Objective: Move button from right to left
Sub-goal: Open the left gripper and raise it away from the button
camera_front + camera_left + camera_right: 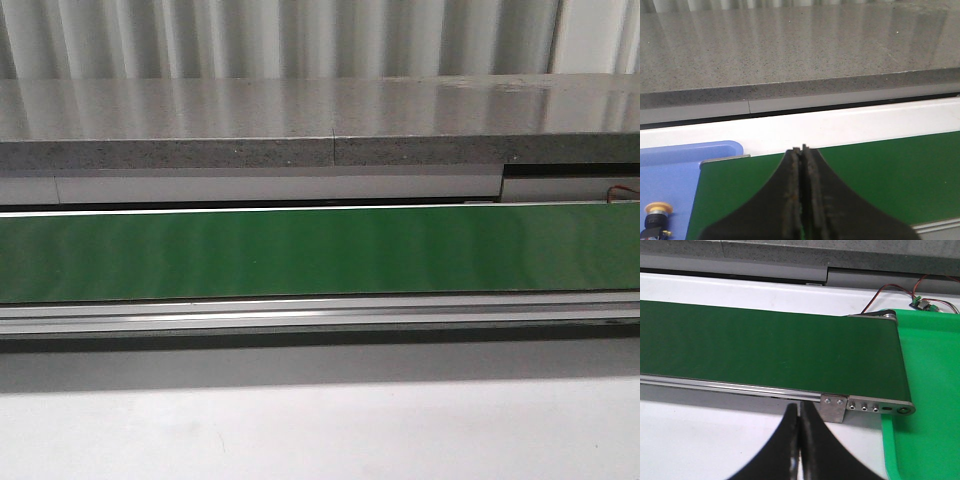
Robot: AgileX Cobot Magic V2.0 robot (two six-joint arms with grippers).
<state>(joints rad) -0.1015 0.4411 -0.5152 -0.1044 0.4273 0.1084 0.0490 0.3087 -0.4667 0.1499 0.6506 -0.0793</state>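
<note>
Across the front view a long green belt (320, 250) is stretched from edge to edge, framed by a silver rail (320, 315) on the near side and backed by a grey speckled ledge (300, 120). Nearer the camera a pale tabletop (320, 430) is seen. Neither arm is caught in the front view.

At the belt's left end a blue tray (670, 170) is laid, and on it the button (656, 217) is found, its yellow cap uppermost above a black collar, partly cut off by the frame edge. At the belt's right end a green tray (935, 390) is placed, with a small circuit board (922, 304) and red wires beyond it.

The left gripper (802, 150) is held high over the belt's near-left part, close beside the blue tray, with its jaws pressed together and nothing between them. The right gripper (799, 407) is poised over the tabletop just in front of the rail's end bracket (834, 407), its jaws likewise closed on nothing.
</note>
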